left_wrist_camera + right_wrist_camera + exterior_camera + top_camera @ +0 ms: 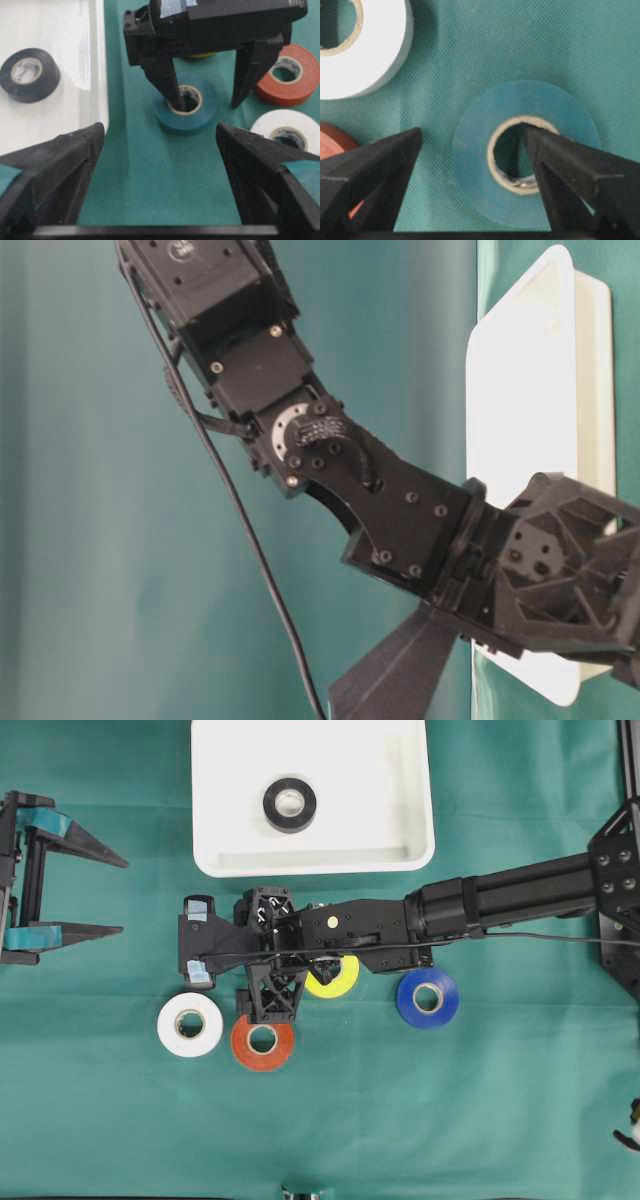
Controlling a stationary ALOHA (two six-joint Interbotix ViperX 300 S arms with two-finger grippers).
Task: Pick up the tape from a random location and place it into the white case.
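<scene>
The white case (313, 850) sits at the far middle of the green table (480, 1120), its near rim just beyond the right arm's wrist. A black tape roll (290, 804) lies flat inside it, well clear of every wall. Open cloth stretches across the nearest quarter of the table and to the left between the two arms.

Near the case's front rim lie five more rolls. The white roll (190, 1025) and orange roll (263, 1041) sit just beside each other at the near left; the yellow roll (335, 978) is half covered by the arm; the blue roll (427, 998) lies apart to the right. A teal roll (525, 152), hidden under the arm from overhead, lies flat on the cloth directly beneath the right tool (210, 97).

The right tool hangs spread wide over that teal roll. In the right wrist view one finger (580, 175) reaches into the roll's cardboard core while the other (370, 170) stands outside the rim, over bare cloth beside the orange roll. The roll's band lies between them, not squeezed; whether a tip touches it I cannot tell.

The left tool (75, 890) waits at the left edge, fingers wide apart, holding nothing.
</scene>
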